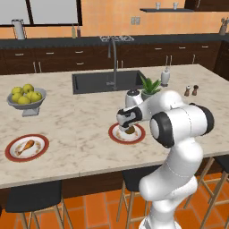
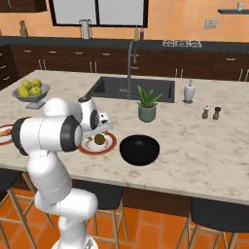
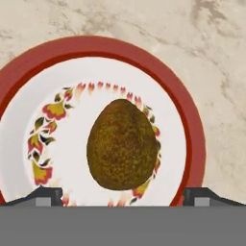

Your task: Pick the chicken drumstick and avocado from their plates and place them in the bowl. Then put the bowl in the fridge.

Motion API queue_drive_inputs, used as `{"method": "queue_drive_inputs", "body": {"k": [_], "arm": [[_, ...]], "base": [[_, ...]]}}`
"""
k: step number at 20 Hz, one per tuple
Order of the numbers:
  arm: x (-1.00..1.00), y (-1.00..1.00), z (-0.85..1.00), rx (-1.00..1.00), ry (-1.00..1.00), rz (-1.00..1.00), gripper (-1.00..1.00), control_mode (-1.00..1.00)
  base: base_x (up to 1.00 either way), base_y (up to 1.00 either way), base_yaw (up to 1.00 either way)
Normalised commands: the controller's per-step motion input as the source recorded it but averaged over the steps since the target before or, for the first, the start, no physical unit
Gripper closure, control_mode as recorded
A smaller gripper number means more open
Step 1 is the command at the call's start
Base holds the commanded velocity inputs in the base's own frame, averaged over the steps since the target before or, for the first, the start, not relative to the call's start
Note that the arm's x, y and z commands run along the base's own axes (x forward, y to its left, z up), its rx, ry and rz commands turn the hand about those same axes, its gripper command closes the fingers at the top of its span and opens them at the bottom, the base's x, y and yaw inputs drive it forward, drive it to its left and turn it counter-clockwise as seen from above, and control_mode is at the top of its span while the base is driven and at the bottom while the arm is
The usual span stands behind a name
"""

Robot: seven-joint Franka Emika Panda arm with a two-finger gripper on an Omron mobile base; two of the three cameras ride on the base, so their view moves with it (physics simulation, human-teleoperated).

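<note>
Gripper (image 3: pixel 123 196) jaws spread wide, holding nothing, hovering right over one avocado (image 3: pixel 123 144) (fingertips (image 3: pixel 46 196) flank it at the bottom of the hand view). Avocado sits at the centre of a red-rimmed plate (image 3: pixel 192 139). Two plates total: the second plate (image 1: pixel 10 150), lower left in the left base view, carries one chicken drumstick (image 1: pixel 26 146). One black bowl (image 2: pixel 139 149), centre of the right base view, just right of the avocado plate. One grey fruit bowl (image 1: pixel 26 102) at left.
</note>
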Motion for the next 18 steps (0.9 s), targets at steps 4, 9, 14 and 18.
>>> {"method": "queue_drive_inputs", "body": {"k": [4, 9, 14, 18], "arm": [[0.47, 0.00, -0.27, 0.03, 0.03, 0.00, -1.00, -1.00], [-0.05, 0.01, -0.23, 0.07, 0.01, -0.01, -1.00, -1.00], [0.00, 0.00, -0.44, 0.02, 0.05, -0.05, -1.00, -1.00], [0.29, 0.00, -0.25, 0.00, 0.05, 0.00, 1.00, -1.00]], "base": [[0.00, 0.00, 0.00], [0.00, 0.00, 0.00], [0.00, 0.00, 0.00], [0.00, 0.00, 0.00]]}}
